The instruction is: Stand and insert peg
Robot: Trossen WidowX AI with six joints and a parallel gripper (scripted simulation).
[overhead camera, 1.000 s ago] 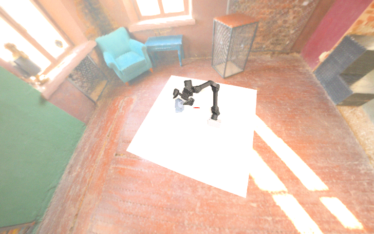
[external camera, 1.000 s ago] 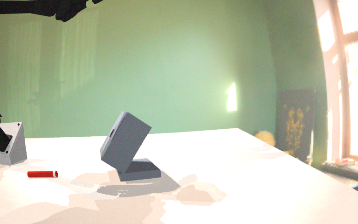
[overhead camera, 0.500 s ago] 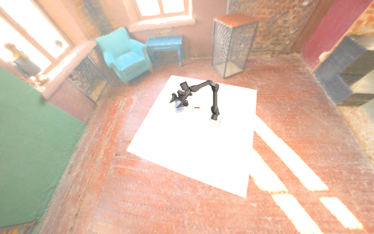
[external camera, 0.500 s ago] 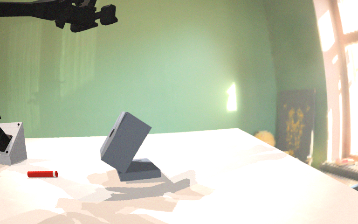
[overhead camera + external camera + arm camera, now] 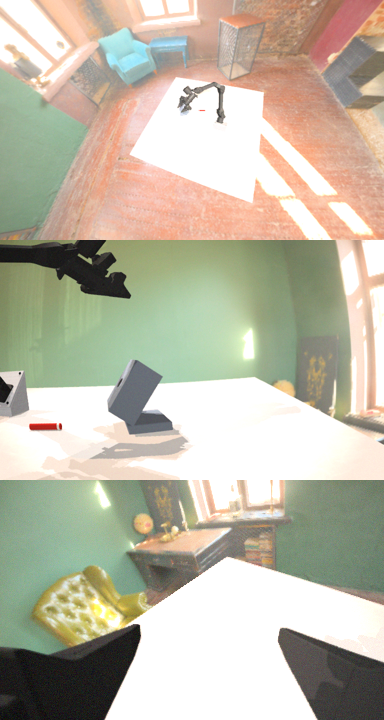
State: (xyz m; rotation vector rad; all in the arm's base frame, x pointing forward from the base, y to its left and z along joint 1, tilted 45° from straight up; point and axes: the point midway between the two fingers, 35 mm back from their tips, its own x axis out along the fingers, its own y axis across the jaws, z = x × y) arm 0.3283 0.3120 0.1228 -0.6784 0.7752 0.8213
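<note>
The red peg point(image 5: 202, 110) point(image 5: 43, 426) lies flat on the table point(image 5: 198, 147) point(image 5: 240, 421) point(image 5: 215, 645). In the exterior view its white-banded end points toward the sloped panel. The grey-blue sloped panel point(image 5: 136, 392) point(image 5: 184, 112) stands on a foot, its dark hole point(image 5: 120, 382) on the tilted face toward the peg and the robot's base. My gripper point(image 5: 209, 632) point(image 5: 128, 294) is open and empty. It is high above the panel in the exterior view, tilted down and away from the base. The wrist view shows neither peg nor panel.
The robot's base block point(image 5: 20, 398) point(image 5: 220, 125) stands beyond the peg's plain end. The far table corner point(image 5: 228, 558) shows in the wrist view, with a yellow armchair point(image 5: 82, 605) and a desk point(image 5: 185, 550) beyond it. The arm's shadows fall around the panel.
</note>
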